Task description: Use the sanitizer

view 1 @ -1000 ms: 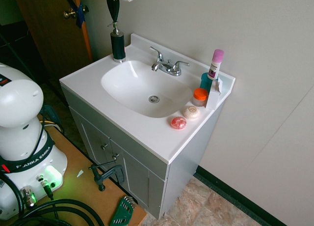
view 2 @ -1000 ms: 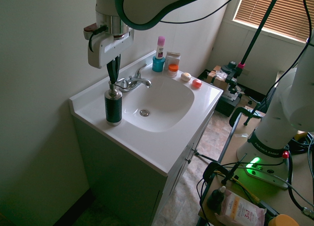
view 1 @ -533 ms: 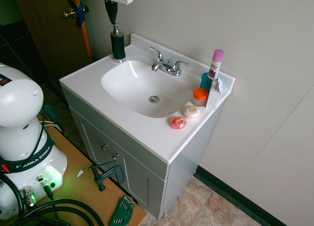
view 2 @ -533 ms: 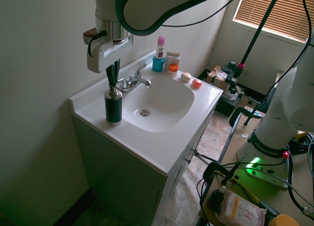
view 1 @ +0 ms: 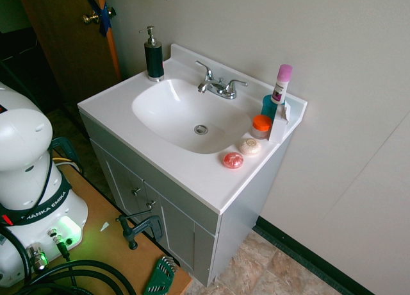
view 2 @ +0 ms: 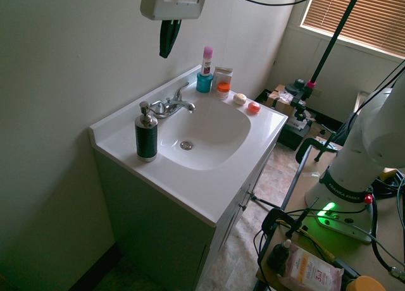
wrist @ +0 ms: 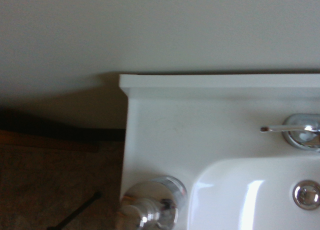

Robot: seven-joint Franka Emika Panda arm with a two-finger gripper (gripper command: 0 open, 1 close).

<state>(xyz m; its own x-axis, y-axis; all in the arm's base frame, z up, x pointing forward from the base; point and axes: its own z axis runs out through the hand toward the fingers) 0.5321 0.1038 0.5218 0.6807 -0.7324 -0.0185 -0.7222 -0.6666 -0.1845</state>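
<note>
The sanitizer (view 2: 146, 136) stands upright on the back corner of the vanity top (view 2: 209, 196), just beside the basin (view 2: 212, 136), nothing touching its pump head. The faucet (view 2: 172, 105) sits near it along the backsplash. At the far corner cluster a pink-capped tube (view 2: 206, 60), an orange-lidded jar (view 2: 223, 88) and two round soaps (view 2: 247, 102). The gripper (view 2: 167, 41) hangs well above, fingers pressed together, holding nothing.

- White vanity (view 1: 192, 173) w/ oval basin (view 1: 186, 115) standing against plain off-white wall (view 1: 333, 45).
- Chrome faucet (view 1: 218, 86) sitting at back rim.
- Wood door (view 1: 64, 38) w/ brass knob (view 1: 90, 17) showing beside vanity.
- Tan stone-look tile floor (view 1: 269, 269) running under dark baseboard (view 1: 301, 253).
- Daylight coming thru window blinds (view 2: 354, 16).
</note>
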